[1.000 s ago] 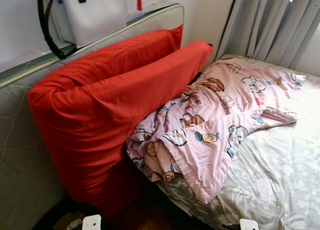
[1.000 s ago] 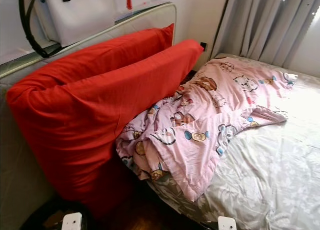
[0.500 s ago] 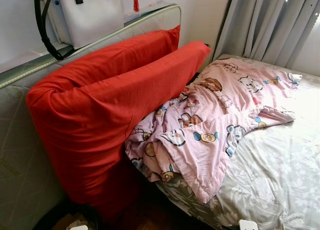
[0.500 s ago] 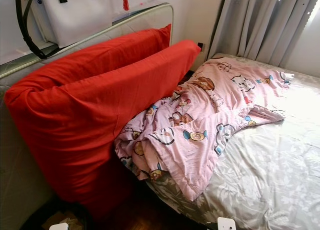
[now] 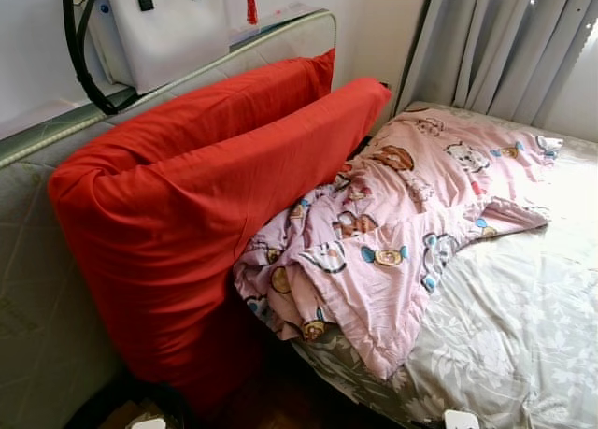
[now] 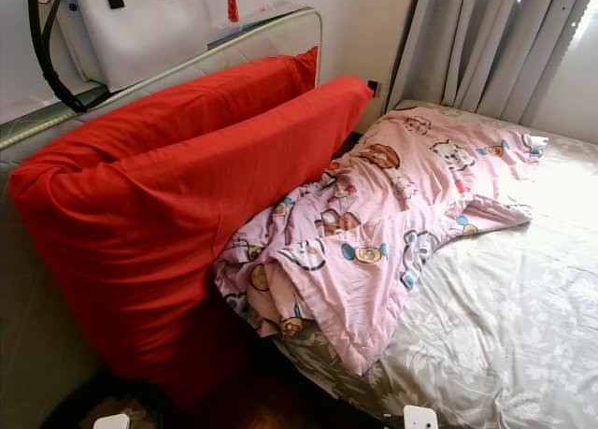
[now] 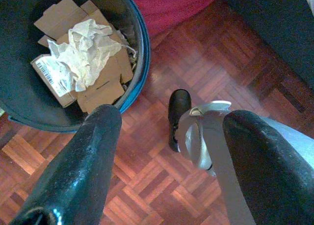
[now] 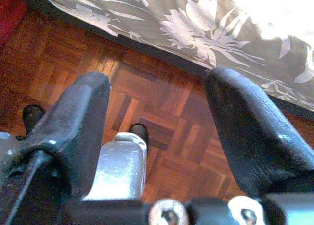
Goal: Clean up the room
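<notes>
Nothing shifted but the camera; crumpled pink cartoon-print quilt (image 5: pixel 402 223) lies unmade on the grey floral bed (image 5: pixel 523 326). Both grippers, left (image 7: pixel 167 151) and right (image 8: pixel 157 117), hang spread, empty.

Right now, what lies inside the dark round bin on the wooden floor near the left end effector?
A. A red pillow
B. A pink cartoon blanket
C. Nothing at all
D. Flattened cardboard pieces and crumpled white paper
D. The left wrist view shows the bin holding brown cardboard pieces with crumpled white paper on top, beyond the open left end effector.
</notes>
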Robot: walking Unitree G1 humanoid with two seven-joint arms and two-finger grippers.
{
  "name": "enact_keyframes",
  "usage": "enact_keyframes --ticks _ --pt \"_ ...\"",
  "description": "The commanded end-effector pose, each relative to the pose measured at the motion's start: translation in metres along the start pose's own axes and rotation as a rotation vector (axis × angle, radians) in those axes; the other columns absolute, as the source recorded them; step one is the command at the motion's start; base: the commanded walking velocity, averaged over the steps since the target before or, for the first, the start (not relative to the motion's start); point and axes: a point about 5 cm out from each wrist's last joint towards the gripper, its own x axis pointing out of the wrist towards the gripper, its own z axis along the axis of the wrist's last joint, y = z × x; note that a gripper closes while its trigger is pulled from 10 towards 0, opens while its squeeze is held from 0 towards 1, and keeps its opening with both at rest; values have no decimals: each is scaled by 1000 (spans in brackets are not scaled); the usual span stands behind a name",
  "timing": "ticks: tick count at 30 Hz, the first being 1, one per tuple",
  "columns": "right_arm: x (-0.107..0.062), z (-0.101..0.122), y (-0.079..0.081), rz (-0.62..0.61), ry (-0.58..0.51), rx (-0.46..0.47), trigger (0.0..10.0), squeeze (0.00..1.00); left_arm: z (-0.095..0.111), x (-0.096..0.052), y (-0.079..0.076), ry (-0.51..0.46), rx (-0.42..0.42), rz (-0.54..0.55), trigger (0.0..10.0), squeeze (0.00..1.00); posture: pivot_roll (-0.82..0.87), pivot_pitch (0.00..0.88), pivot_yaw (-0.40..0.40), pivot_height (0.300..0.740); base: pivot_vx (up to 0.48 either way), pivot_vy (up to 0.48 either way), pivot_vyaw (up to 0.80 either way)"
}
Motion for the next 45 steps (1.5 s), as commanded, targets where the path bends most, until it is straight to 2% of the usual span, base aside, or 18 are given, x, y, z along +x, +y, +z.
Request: enact_keyframes --ticks 1,7,11,21,28,33,34,37,41,45 --pt "-1 -2 0 -9 4 17 10000 0 -1 0 3 13 -9 5 10000 0 -32 0 -2 740 0 0 0" --pt "-1 -4 1 -11 7 14 10000 0 3 3 -9 8 -6 -6 10000 0 -36 0 9 740 0 0 0" --pt "-1 -4 1 -14 5 17 10000 0 3 3 -11 10 -2 -10 10000 0 -39 0 9 740 0 0 0" --pt "-1 -3 -1 -13 3 5 10000 0 -1 0 1 15 -18 0 10000 0 -44 0 -5 740 0 0 0" --pt "-1 -2 -2 -10 -1 6 10000 0 -2 0 2 21 -21 2 10000 0 -44 0 -6 740 0 0 299" --pt "-1 -3 -1 -14 3 24 10000 0 0 3 -15 18 -19 -15 10000 0 -45 0 -2 740 245 0 209" --pt "-1 -3 -1 -19 -1 33 10000 0 0 4 -25 18 -15 -28 10000 0 -46 0 0 740 259 0 0" --pt "-1 -3 0 -26 -5 48 10000 0 0 4 -32 20 -12 -36 10000 0 -46 0 1 740 260 0 0" --pt "-1 -3 0 -26 -10 50 10000 0 0 4 -29 21 -11 -33 10000 0 -47 0 1 740 265 0 0" --pt "-1 -2 0 -18 -15 26 10000 0 -1 3 -20 24 -13 -25 10000 0 -49 0 2 740 278 0 0"
